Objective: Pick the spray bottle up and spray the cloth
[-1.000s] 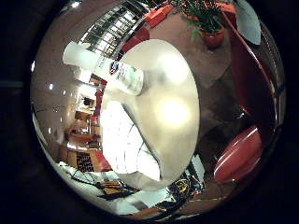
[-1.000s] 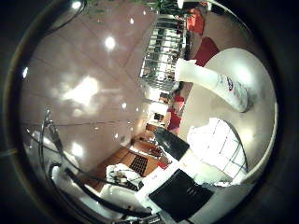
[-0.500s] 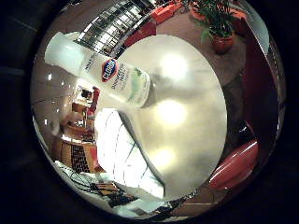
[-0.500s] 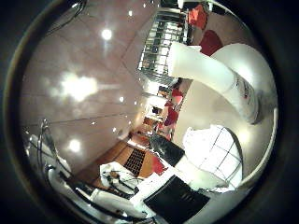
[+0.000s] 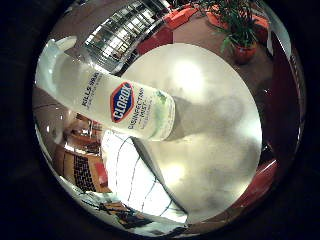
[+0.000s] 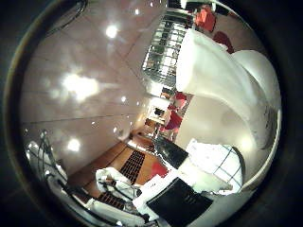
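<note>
A white spray bottle (image 5: 125, 105) with a blue and red label stands on a round white table (image 5: 215, 125). It fills much of both palm views, so it is close to the palm. Its smooth white body (image 6: 213, 75) looms large in the thumb side view. A white cloth (image 5: 135, 180) with thin grid lines lies on the table beside the bottle's base. White and black parts of my right hand (image 6: 182, 198) reach in from the edge of the thumb side view, stretched out and apart from the bottle. Nothing is curled round the bottle.
A potted green plant (image 5: 240, 35) in a red pot stands on the floor beyond the table. A red chair (image 5: 257, 182) sits at the table's edge and red seats (image 5: 175, 17) lie further off. A metal railing (image 5: 125, 32) runs behind the bottle.
The palm has come closer to the bottle: it has grown from a small shape to filling much of both views. The bottle and the cloth have stayed in place on the table.
</note>
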{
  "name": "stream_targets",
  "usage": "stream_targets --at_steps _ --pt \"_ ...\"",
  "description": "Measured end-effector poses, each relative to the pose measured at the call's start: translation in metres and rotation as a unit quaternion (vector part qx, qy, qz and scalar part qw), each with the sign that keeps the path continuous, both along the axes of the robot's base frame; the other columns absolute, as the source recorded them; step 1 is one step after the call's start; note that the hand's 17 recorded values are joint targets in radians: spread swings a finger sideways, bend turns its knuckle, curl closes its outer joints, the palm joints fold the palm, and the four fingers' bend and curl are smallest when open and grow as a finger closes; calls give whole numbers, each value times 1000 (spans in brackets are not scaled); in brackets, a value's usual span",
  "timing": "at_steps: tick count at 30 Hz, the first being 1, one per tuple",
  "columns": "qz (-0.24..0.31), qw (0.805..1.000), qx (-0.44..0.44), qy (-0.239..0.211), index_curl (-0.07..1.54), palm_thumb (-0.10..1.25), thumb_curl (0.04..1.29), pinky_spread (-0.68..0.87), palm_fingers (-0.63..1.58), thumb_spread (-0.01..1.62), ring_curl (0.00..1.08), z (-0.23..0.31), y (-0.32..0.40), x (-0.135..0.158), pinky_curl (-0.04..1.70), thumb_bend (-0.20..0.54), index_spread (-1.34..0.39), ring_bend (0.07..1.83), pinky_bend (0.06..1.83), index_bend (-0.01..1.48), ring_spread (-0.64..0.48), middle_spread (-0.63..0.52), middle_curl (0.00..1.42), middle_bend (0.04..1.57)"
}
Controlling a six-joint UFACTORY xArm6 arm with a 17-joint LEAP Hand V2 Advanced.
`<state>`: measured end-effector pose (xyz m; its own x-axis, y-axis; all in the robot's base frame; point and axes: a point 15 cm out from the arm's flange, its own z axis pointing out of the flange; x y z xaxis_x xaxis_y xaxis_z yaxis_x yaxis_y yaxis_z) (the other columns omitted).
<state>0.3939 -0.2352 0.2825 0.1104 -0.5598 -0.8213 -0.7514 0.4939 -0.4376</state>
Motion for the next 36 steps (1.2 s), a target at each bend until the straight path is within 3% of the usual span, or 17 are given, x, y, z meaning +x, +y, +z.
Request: stream_targets --at_steps 14,23,28,30,33,36 --pt "-12 1000 4 -10 267 582 313 384 137 996 255 3 -7 9 317 -24 -195 346 326 152 212 117 355 239" --pt "-6 1000 -21 -4 273 660 330 385 130 980 254 -2 3 29 315 -22 -195 336 327 155 223 117 351 226" --pt "10 999 -42 -5 274 778 370 385 151 968 255 -1 18 49 310 -9 -196 337 313 156 220 110 354 237" --pt "20 999 -48 -4 268 848 401 374 248 947 260 -1 29 57 303 -6 -195 378 310 147 205 62 367 284" --pt "37 998 -55 -4 262 948 456 267 534 924 288 -1 48 68 293 -1 -209 527 342 152 66 -51 401 387" --pt "59 997 -58 -7 272 993 518 -161 1062 777 388 3 71 76 371 -30 -298 806 657 181 -175 -184 482 520"
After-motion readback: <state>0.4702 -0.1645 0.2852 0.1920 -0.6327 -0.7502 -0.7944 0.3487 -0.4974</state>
